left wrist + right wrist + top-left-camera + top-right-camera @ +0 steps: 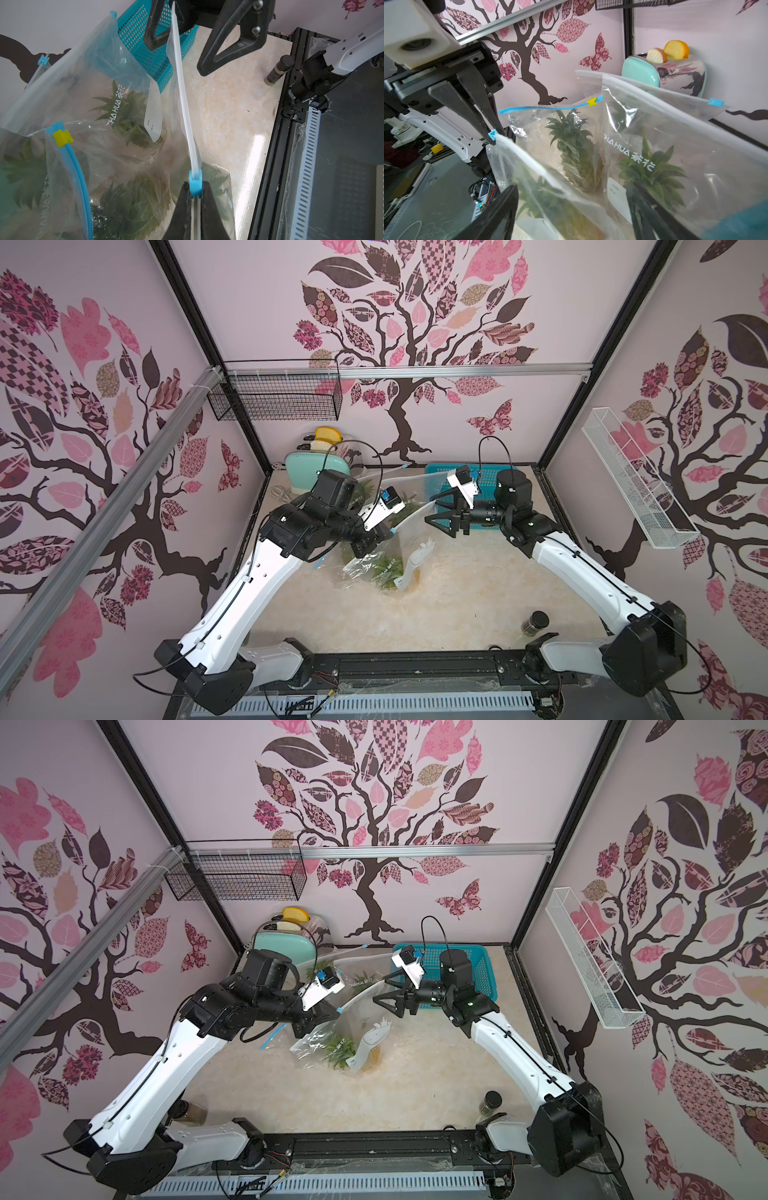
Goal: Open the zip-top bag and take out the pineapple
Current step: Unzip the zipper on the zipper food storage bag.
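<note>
A clear zip-top bag stands mid-table with the pineapple inside, green crown showing. My left gripper is shut on the bag's blue slider. From there the white zip strip runs up to my right gripper. In its own wrist view the right gripper is open, its fingers wide apart on either side of the bag's top edge and not pinching it. The pineapple lies below that strip; its lower body is blurred.
Other clear bags with pineapple crowns crowd behind, one with a yellow slider and one with a blue slider. A teal basket and a mint toaster stand at the back. A dark-capped jar is front right.
</note>
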{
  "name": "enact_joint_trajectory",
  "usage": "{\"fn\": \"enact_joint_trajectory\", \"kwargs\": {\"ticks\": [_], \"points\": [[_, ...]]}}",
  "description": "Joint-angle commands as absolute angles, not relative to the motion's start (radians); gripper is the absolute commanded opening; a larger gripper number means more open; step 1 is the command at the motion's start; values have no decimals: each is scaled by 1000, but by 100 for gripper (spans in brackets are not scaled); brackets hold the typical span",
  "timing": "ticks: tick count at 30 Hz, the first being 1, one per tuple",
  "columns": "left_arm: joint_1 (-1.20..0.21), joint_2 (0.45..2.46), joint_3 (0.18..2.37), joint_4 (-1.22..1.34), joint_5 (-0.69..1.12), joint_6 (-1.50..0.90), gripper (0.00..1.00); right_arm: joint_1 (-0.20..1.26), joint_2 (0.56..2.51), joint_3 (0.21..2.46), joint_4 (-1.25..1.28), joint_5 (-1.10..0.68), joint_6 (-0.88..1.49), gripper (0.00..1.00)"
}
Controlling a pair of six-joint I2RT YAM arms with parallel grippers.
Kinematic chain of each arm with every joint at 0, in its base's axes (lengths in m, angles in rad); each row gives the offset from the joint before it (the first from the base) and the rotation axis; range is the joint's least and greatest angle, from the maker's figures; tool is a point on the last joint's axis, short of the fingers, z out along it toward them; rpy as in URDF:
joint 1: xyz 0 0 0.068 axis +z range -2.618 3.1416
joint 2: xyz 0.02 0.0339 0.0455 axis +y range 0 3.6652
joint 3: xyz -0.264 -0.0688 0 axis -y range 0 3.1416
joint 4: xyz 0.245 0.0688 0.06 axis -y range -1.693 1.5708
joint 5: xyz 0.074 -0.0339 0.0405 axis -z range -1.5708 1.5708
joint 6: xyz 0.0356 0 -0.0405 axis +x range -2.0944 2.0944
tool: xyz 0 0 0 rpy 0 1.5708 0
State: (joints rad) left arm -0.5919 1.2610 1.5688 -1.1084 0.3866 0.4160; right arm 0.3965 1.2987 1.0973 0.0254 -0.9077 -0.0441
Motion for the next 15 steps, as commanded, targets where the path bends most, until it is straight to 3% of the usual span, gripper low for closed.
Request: {"fn": "enact_joint_trajectory", "kwargs": {"ticks": [1,6,8,10,12,14,15], "points": [[-595,1241,1572,-1074,414,418,0,398,1290,1140,11,-899,-78,84],[-595,1250,1576,-1065,414,419,0,399,1342,1157,13,-1090,-62,79],[-596,1255,1578,-1060,415,417,0,400,1351,1147,35,-1132,-48,71],[-595,1264,1579,-1056,413,417,0,402,1349,1124,91,-1148,-8,53],[-595,1277,1582,-1058,410,419,0,402,1340,1100,158,-1131,42,18],[-596,1288,1584,-1061,397,417,0,401,1318,1073,220,-1078,83,0],[-596,1291,1584,-1067,388,416,0,398,1303,1052,262,-1035,113,0]]}}
